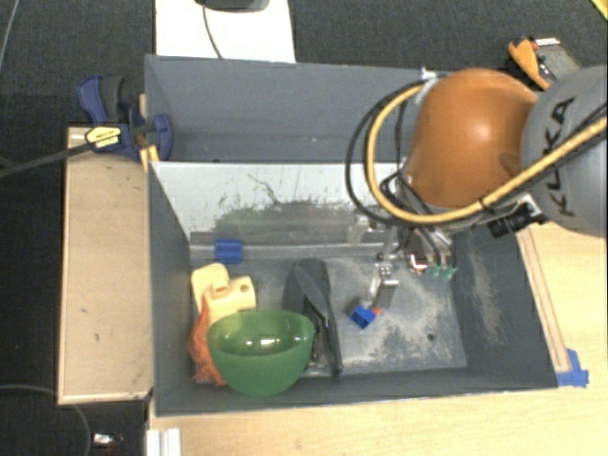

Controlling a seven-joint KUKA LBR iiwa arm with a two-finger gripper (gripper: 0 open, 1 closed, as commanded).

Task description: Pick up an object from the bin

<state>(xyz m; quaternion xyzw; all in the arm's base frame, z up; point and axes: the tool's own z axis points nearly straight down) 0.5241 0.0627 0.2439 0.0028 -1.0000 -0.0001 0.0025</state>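
Orange wrist cover [470, 141] hides bin's [285, 112] far right corner and upper part of gripper [385, 293]. Arm [570, 131] cut off at right picture edge. Small blue thing [362, 316] just beside gripper tip: too small to tell kind; touching or apart, cannot tell. Green bowl [258, 350] covers lower part of orange thing [199, 342], lower edge of yellow thing [224, 293], near end of dark flat thing [312, 297]; kind of all 3 unclear. Small green bit [443, 273] under wrist: too small to identify.
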